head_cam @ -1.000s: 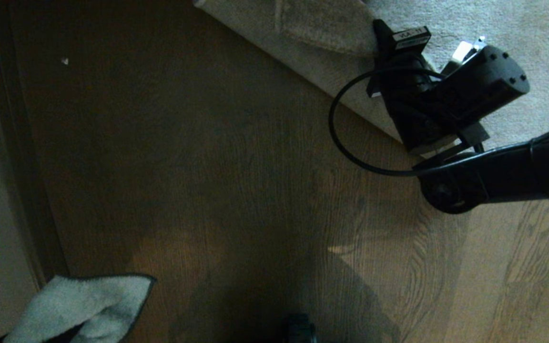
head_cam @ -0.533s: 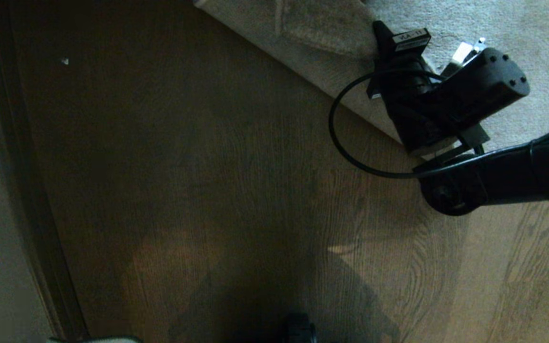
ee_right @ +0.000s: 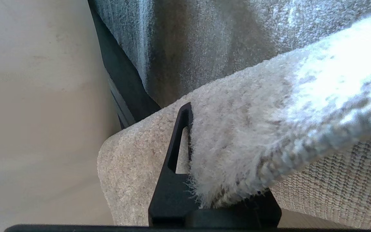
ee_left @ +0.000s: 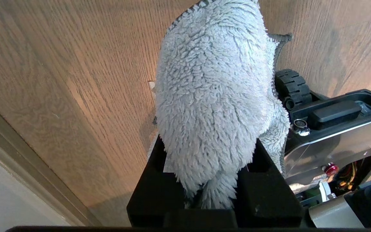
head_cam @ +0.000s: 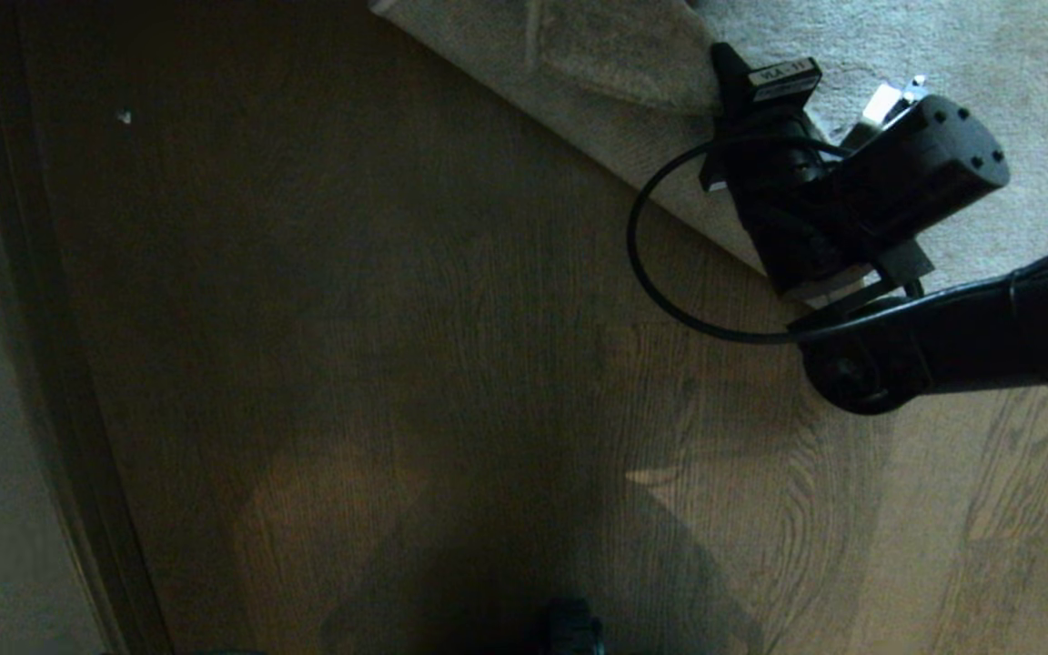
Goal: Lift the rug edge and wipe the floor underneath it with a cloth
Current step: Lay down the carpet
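Left wrist view: my left gripper (ee_left: pixel 209 180) is clamped on the cloth (ee_left: pixel 214 96), which flops out ahead of the jaws over the floor (ee_left: pixel 76 80).
Cloth handling: I judge it light, soft and limp; a bunched grip suits.
Right gripper (ee_right: pixel 204 180): closed on the rug edge (ee_right: pixel 237 141), pile folded over one finger.
Rug handling: I reckon it heavy and floppy; best pinched at the border.

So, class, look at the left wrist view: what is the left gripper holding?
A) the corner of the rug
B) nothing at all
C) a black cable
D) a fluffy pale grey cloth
D: in the left wrist view the left gripper is closed on the cloth, whose shaggy pale pile hangs out over the floor.
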Controlling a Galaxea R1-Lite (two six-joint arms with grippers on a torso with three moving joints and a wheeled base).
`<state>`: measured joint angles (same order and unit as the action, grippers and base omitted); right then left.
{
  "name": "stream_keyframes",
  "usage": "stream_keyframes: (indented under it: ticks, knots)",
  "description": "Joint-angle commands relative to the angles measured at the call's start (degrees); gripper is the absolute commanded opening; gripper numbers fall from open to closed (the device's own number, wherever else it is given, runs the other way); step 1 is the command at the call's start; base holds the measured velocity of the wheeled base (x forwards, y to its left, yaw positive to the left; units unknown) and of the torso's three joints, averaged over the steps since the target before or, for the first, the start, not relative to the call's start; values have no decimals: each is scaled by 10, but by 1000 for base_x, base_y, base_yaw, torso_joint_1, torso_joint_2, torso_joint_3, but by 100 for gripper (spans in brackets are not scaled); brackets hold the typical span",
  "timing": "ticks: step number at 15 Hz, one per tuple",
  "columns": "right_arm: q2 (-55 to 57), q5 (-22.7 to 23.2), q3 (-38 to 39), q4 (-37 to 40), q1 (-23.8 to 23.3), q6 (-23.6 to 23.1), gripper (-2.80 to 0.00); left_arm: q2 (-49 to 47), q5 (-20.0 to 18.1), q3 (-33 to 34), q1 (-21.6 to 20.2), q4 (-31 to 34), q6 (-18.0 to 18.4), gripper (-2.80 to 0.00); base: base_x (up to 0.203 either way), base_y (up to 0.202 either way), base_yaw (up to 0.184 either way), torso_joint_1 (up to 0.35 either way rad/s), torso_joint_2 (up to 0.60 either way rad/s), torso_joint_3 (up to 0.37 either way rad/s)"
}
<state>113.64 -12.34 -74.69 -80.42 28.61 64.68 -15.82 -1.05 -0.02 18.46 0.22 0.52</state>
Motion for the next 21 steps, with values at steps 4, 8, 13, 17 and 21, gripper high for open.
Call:
stream_keyframes:
  ticks: [4,8,13,17,21]
  knots:
    - [3,-1,0,-4,-1,4,-280,-2,0,0,-3,0,0,-280,0,0,0,0,0,0]
    - [2,-1,12,-5,-2,4,-280,-18,1,0,-103,0,0,-280,0,0,0,0,0,0]
    - [2,0,12,-4,-2,4,-280,108,1,0,-185,0,0,-280,0,0,0,0,0,0]
    - [3,1,13,-4,-1,4,-280,158,8,0,-185,0,-5,-280,0,0,0,0,0,0]
    - [-3,5,8,-4,3,5,-280,158,8,0,-185,0,-5,-280,0,0,0,0,0,0]
